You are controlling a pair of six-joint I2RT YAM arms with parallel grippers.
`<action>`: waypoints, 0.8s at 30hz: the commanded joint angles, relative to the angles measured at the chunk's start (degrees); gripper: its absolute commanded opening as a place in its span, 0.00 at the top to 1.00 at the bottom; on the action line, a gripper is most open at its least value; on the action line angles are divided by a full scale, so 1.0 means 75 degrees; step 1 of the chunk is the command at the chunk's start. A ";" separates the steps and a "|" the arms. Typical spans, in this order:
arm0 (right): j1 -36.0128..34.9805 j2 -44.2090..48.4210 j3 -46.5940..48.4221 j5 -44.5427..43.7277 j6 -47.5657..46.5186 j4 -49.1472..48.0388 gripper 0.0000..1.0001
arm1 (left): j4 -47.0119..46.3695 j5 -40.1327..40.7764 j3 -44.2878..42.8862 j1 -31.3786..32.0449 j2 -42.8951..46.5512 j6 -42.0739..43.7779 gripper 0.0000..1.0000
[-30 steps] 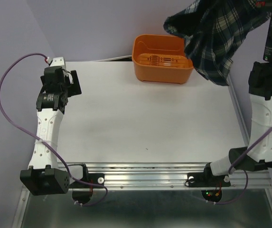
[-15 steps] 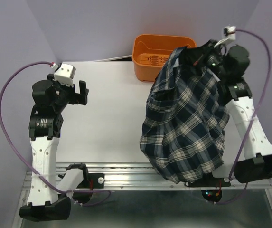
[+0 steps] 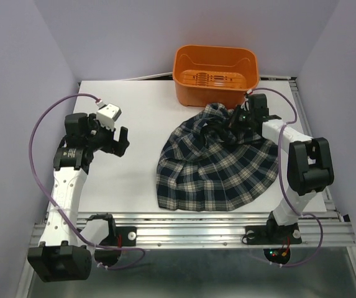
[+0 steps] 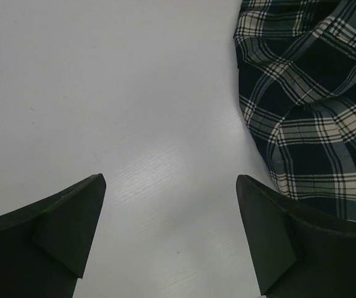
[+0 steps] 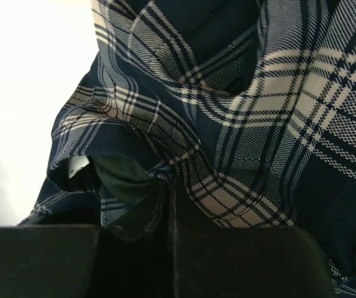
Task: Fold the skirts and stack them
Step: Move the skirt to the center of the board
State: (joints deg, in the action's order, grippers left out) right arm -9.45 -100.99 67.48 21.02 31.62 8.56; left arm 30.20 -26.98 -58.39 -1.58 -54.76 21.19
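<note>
Skirt [image 3: 218, 164] lies spread but unfolded on the counter [image 3: 134, 112], its waistband pinched in the right claw [image 3: 235, 121], the left claw [image 3: 117, 143] gaping wide, so folding and stacking are yet to come.

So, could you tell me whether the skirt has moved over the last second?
Yes. From hanging high right of the orange basket, the skirt came down and nearer, now spread on the table.
</note>
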 commanded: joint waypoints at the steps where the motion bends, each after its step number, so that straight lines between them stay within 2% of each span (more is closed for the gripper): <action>1: -0.0052 0.0422 0.0540 -0.0467 -0.0676 -0.0461 0.99 | -0.0322 -0.0211 0.0179 0.0106 -0.0139 0.0234 0.02; 3: -0.0052 0.0388 0.0739 -0.0855 -0.0770 -0.0554 0.99 | -0.0662 -0.0199 0.0180 0.0106 -0.0303 0.0035 0.02; 7: -0.0052 -0.0092 0.1267 -0.1676 -0.0911 -0.1547 0.99 | -0.0944 -0.0129 0.0063 0.0106 -0.0608 -0.0363 0.02; 11: 0.0123 -0.1541 0.2891 -0.2191 -0.1098 -0.1598 0.99 | -0.0967 -0.0012 0.0063 0.0106 -0.0749 -0.0458 0.03; 15: 0.0276 -0.2459 0.3974 -0.2146 -0.1098 -0.1598 0.99 | -0.1026 0.0012 0.0215 0.0106 -0.0679 -0.0400 0.03; 19: 0.0276 -0.2473 0.3882 -0.1375 -0.1075 -0.1575 0.99 | -0.1131 -0.0117 0.0320 0.0176 -0.0819 -0.0119 0.03; 21: 0.0276 -0.2263 0.3765 -0.0671 -0.1098 -0.1249 0.89 | -0.1237 -0.0071 0.0274 0.0561 -0.1146 0.0138 0.03; 22: 0.0276 -0.2157 0.3555 -0.0368 -0.1214 -0.1165 0.77 | -0.1411 0.0104 0.0227 0.0899 -0.1403 0.0197 0.03; 24: 0.0276 -0.1841 0.3215 -0.0085 -0.1332 -0.0908 0.66 | -0.1692 0.0222 0.0192 0.1241 -0.1673 0.0256 0.03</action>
State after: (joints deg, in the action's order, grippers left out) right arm -7.55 -120.64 93.65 13.72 23.81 1.21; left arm 22.44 -26.22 -56.64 3.20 -63.79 20.45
